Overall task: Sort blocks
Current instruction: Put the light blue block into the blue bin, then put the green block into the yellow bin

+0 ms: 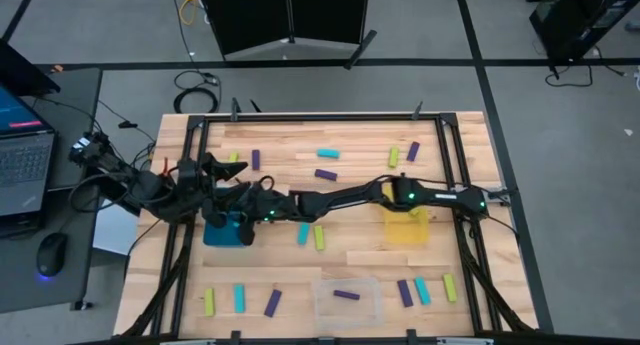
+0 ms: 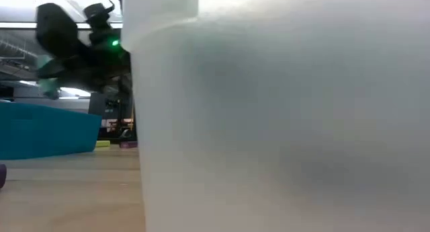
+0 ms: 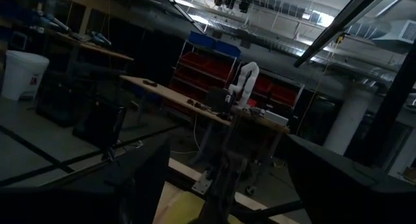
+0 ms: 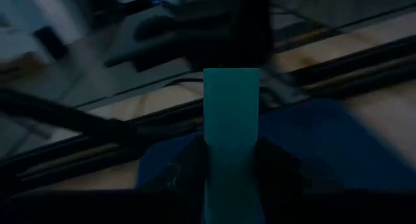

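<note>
My right gripper reaches across the table from the right and hangs over the teal bin, shut on a cyan block. The low view shows the same gripper above the teal bin. My left gripper is raised beside the teal bin's far side, open and holding nothing; its fingers point out into the room. Loose cyan, purple and yellow-green blocks lie flat on the table, among them a cyan one and a yellow-green one. My right gripper pinches the cyan block's two long sides between its two fingers. The fingers come nearly level from the table's right and lie along the block, whose free end sticks out ahead of them. The block is lifted clear, above the teal bin.
A yellow bin sits under the right arm. A clear bin near the front edge holds a purple block and fills most of the low view. More blocks lie along the front and the far side.
</note>
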